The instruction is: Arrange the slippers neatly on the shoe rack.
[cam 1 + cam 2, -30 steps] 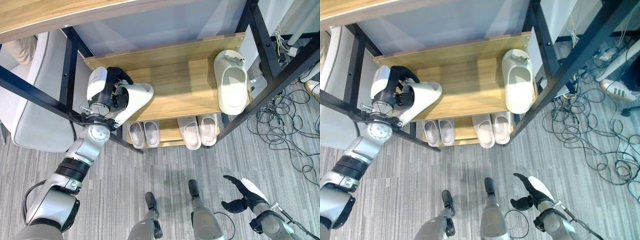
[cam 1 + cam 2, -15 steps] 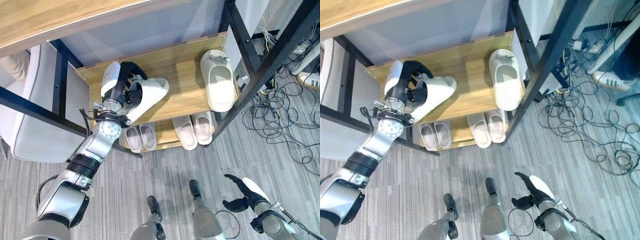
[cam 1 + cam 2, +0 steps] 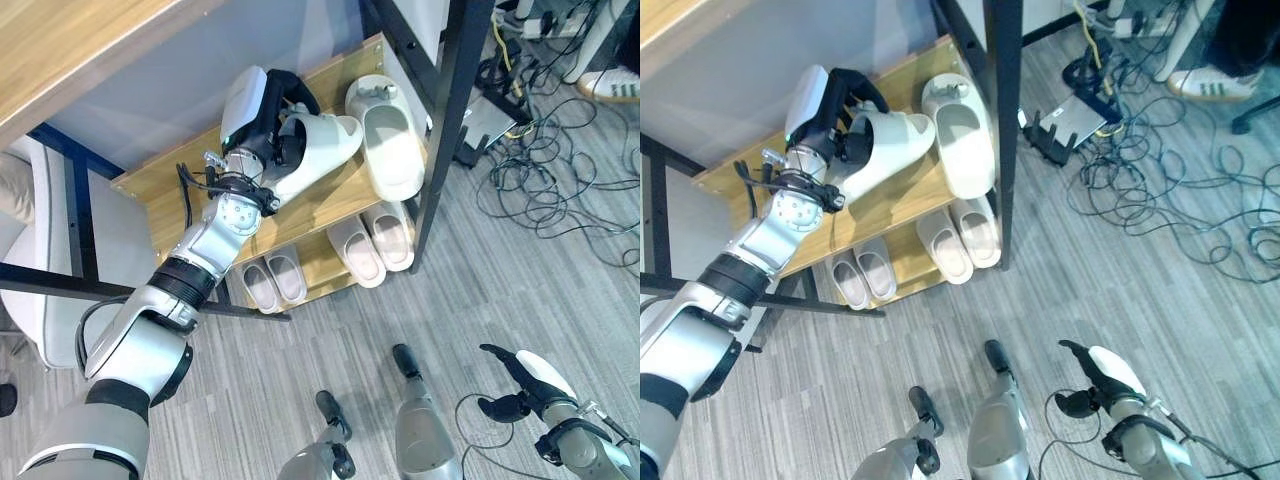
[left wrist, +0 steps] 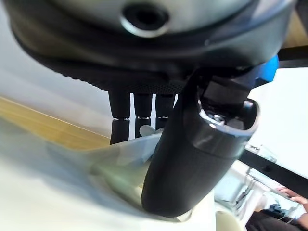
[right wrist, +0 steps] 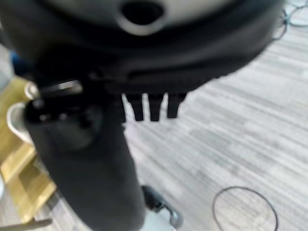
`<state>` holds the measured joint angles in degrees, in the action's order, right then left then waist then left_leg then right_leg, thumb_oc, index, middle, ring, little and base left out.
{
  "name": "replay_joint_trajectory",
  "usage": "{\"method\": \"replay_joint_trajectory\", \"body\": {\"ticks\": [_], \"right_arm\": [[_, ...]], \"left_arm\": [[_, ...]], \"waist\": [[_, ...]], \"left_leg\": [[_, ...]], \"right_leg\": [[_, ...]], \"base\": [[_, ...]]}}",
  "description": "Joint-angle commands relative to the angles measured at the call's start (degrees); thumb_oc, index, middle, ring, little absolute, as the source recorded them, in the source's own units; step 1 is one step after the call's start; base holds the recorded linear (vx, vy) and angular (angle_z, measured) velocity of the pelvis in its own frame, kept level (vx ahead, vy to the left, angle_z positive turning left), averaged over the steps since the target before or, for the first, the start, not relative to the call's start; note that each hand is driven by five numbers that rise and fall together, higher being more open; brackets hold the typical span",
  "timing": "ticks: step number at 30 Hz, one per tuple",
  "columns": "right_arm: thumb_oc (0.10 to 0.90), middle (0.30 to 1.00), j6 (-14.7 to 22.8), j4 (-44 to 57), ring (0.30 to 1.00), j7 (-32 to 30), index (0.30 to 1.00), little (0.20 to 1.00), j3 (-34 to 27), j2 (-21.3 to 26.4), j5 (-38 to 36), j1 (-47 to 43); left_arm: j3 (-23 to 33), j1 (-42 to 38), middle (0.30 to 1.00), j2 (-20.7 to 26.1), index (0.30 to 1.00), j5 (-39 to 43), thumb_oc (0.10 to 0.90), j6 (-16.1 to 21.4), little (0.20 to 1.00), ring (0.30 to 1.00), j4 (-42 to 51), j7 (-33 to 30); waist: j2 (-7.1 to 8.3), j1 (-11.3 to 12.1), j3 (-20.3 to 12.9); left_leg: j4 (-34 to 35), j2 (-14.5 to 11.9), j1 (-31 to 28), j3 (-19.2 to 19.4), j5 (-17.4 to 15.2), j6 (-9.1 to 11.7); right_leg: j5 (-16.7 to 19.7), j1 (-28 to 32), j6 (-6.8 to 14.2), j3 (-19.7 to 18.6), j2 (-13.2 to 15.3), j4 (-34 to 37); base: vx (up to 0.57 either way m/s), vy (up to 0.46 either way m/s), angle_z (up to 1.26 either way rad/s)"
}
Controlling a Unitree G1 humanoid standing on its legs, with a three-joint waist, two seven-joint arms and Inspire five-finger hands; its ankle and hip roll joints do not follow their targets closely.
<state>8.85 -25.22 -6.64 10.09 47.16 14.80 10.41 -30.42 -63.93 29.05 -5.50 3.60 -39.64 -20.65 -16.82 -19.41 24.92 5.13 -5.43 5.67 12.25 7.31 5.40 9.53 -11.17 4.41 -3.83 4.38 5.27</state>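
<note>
My left hand (image 3: pixel 262 118) is shut on a cream slipper (image 3: pixel 318 152), holding it tilted just above the top shelf of the wooden shoe rack (image 3: pixel 312 205). Its toe almost touches the matching slipper (image 3: pixel 386 135), which lies flat at the shelf's right end. In the left wrist view my thumb (image 4: pixel 192 154) and fingers wrap the slipper's pale upper (image 4: pixel 53 187). Two pairs of slippers, a small pair (image 3: pixel 275 283) and a larger pair (image 3: pixel 376 240), sit on the lower shelf. My right hand (image 3: pixel 527 384) hangs open low over the floor at the right.
A black table leg (image 3: pixel 441 150) stands in front of the rack's right end, under a wooden tabletop (image 3: pixel 60 50). Tangled cables (image 3: pixel 560 185) and a small black device (image 3: pixel 490 110) lie on the floor to the right. A person's shoe (image 3: pixel 610 85) shows far right. A grey seat (image 3: pixel 40 300) stands left.
The camera has shifted. My left hand has carried the slipper rightwards along the top shelf, from its left end to close beside the other slipper. The right hand has shifted slightly.
</note>
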Motion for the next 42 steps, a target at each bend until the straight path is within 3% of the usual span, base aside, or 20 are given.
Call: {"method": "replay_joint_trajectory", "body": {"ticks": [1,6,7,23,38,42], "right_arm": [[0.800,0.900,3.01,2.53,0.900,-2.39,0.900,0.900,-2.66,1.85,-0.02,4.13],[0.800,0.900,3.44,0.66,0.900,-2.42,0.900,0.900,-2.25,1.93,0.01,4.07],[0.800,0.900,3.61,0.43,0.900,-2.47,0.900,0.900,-1.98,2.03,0.01,3.84],[0.800,0.900,4.27,-0.55,0.900,-2.34,0.900,0.900,-0.57,2.15,-0.18,3.44],[0.800,0.900,3.66,-2.56,0.900,-1.74,0.900,0.900,0.77,-1.48,-0.30,3.65],[0.800,0.900,3.43,-2.98,0.900,-1.71,0.900,0.900,0.71,-2.75,-0.31,3.73]], "left_arm": [[2.38,-10.90,0.300,2.84,0.300,0.57,0.400,4.03,0.300,0.300,-3.61,-3.96],[2.67,-12.56,0.300,2.34,0.300,1.54,0.400,4.55,0.300,0.300,-6.74,-4.83],[2.57,-13.40,0.900,1.86,0.900,1.90,0.800,4.64,0.900,0.900,-7.58,-5.05],[5.00,-11.63,0.900,-0.79,0.900,2.65,0.800,5.06,0.900,0.900,-5.54,-4.97],[11.46,3.30,0.900,0.52,0.900,-0.01,0.800,4.54,0.900,0.900,6.32,-2.96],[15.67,8.72,0.900,-1.62,0.900,2.55,0.800,4.95,0.900,0.900,10.32,-2.98]], "waist": [[4.23,-0.14,-1.87],[4.47,-0.09,-0.66],[4.57,-0.12,-0.52],[5.05,0.92,-0.50],[6.45,3.87,-2.72],[6.91,4.60,-3.72]], "left_leg": [[-0.13,-1.01,-2.21,-0.69,-1.21,1.74],[-0.13,-0.99,-2.30,-1.01,-1.40,1.76],[-0.13,-0.95,-2.22,-1.24,-1.40,1.74],[-0.13,-1.09,-2.52,-1.97,-1.35,1.74],[-0.13,-1.24,-2.12,-2.93,-1.08,1.57],[-0.13,-1.32,-2.22,-3.05,-1.10,1.57]], "right_leg": [[-1.23,1.51,0.97,-0.17,-1.69,-0.27],[-1.25,1.58,0.85,0.03,-1.66,-0.27],[-1.26,1.62,0.73,0.14,-1.69,-0.27],[-1.64,2.45,0.66,1.19,-1.74,-0.27],[-2.27,3.10,0.69,2.78,-1.74,-0.27],[-2.40,3.38,0.62,3.23,-1.79,-0.27]], "base": [[0.01,-0.009,-0.16],[0.00,-0.001,-0.06],[0.00,0.000,0.00],[0.00,-0.002,0.03],[-0.01,-0.007,0.07],[0.01,-0.007,0.09]]}}
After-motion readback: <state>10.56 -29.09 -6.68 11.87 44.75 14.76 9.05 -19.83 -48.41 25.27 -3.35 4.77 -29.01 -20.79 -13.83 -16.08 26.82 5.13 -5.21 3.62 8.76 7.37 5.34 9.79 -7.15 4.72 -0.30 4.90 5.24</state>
